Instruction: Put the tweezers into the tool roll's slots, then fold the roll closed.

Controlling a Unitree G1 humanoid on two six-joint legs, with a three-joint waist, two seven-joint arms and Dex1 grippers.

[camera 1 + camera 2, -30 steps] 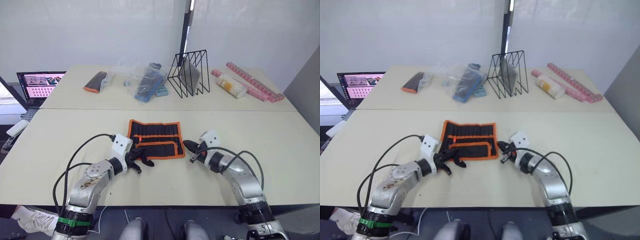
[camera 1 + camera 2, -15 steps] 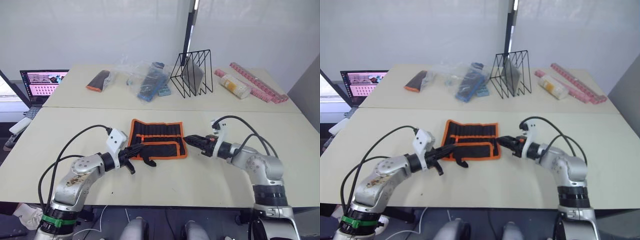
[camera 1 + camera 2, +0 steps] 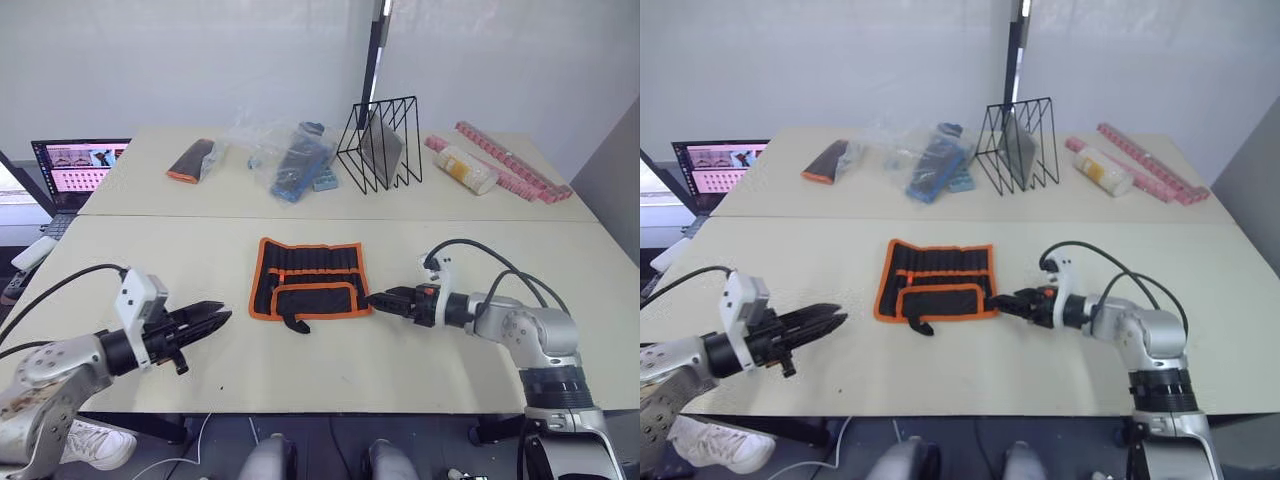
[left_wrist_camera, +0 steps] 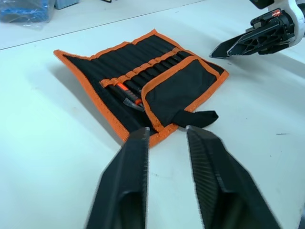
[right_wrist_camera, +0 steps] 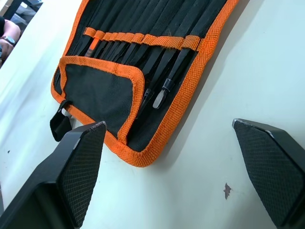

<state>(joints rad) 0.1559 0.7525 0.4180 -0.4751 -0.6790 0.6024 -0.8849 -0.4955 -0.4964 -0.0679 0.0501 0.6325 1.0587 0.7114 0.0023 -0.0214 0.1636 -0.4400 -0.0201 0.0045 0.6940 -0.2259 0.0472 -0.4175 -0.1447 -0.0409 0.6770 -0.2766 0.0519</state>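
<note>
Reaching right claw beside tool roll, left claw well apart

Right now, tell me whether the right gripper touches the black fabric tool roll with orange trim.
Apart: the left wrist view shows bare table between the open right gripper and the tool roll.

bare table around tool roll

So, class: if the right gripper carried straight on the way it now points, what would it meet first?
Most likely the tool roll. The right gripper, fingers open, points along the table at the roll's orange-trimmed edge beside it, with nothing between them. Its height above the table is hard to judge.
</note>
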